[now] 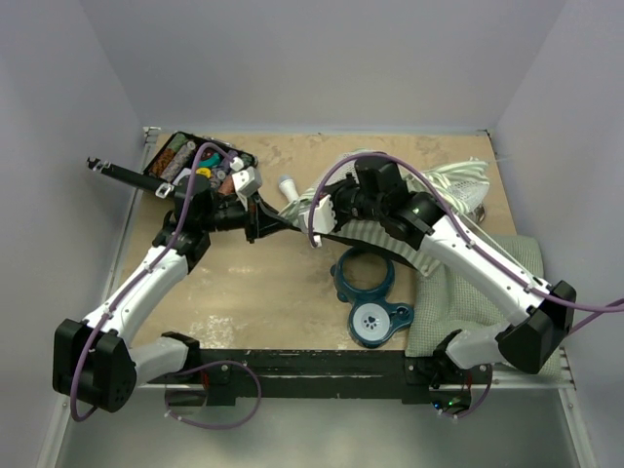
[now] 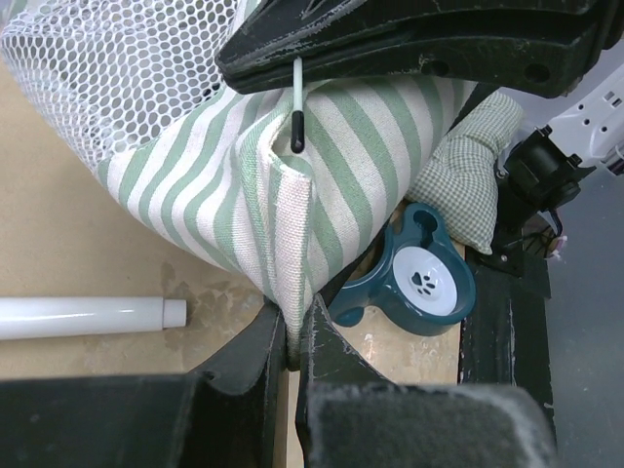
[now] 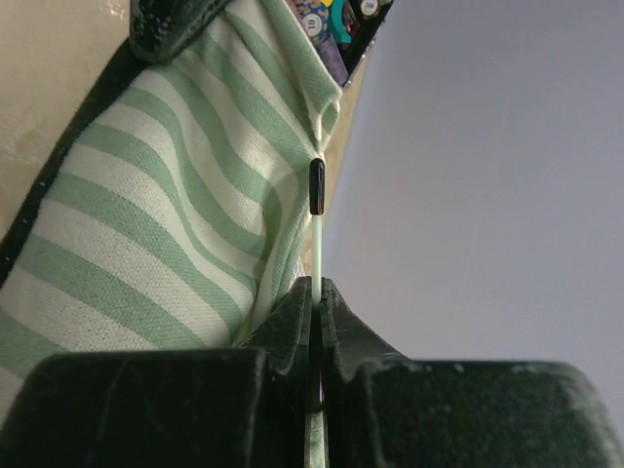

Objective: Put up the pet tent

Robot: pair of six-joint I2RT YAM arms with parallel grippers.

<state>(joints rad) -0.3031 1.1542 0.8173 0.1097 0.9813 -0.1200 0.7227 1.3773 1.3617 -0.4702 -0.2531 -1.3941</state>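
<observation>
The pet tent point(image 1: 458, 180) lies on the far right part of the table point(image 1: 263, 292). My left gripper point(image 2: 291, 336) is closed on its seam corner. The cloth looks soft and light. My right gripper point(image 3: 317, 297) pinches the thin pole point(image 3: 317, 249), which I judge springy and slippery, so I grip it near the tip.

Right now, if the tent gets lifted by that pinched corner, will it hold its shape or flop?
Probably flop: the pet tent is striped cloth and mesh, creasing where the left tool pinches it. The thin pole in the right tool looks slender, so likely springy.
</observation>
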